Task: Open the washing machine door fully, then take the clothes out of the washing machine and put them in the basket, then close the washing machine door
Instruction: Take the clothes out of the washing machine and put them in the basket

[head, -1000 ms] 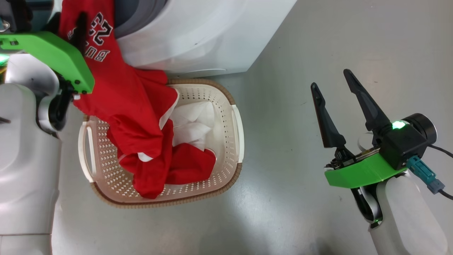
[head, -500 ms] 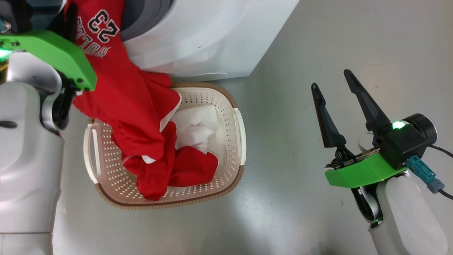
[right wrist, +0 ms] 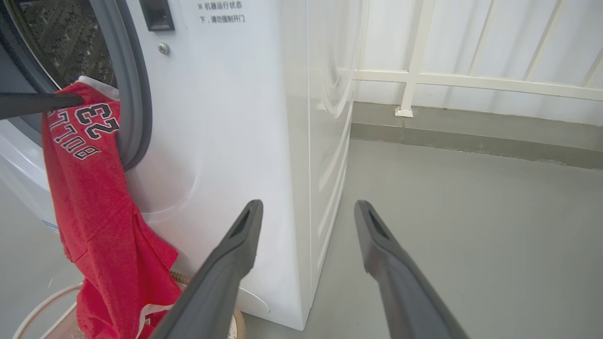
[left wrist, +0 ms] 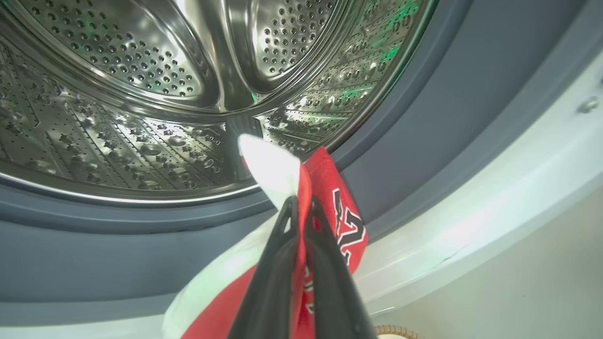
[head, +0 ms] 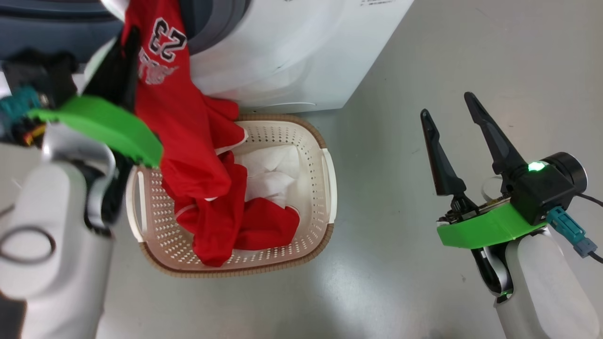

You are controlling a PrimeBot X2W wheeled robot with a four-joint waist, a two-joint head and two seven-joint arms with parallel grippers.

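The red jersey (head: 181, 113) marked 23 hangs from the mouth of the white washing machine (head: 292, 56) down into the basket (head: 155, 221). My left gripper (left wrist: 301, 203) is shut on the jersey's (left wrist: 330, 188) white-trimmed top edge at the grey gasket, before the steel drum (left wrist: 141, 94). More clothes lie in the basket: a red piece (head: 266, 226) and a white garment (head: 271, 172). A dark surface at the top left is the grey gasket around the washing machine's mouth. My right gripper (head: 447, 104) hovers open over the floor, right of the basket, holding nothing.
Grey floor (head: 400, 282) spreads to the right of the basket and machine. In the right wrist view the machine's side panel (right wrist: 325, 141) faces a white railing (right wrist: 471, 80) along the back wall. The basket sits tight against the machine's front.
My left gripper has shut on the jersey's top edge and its wrist has tilted. The head camera has shifted a little. The right gripper stays as it was.
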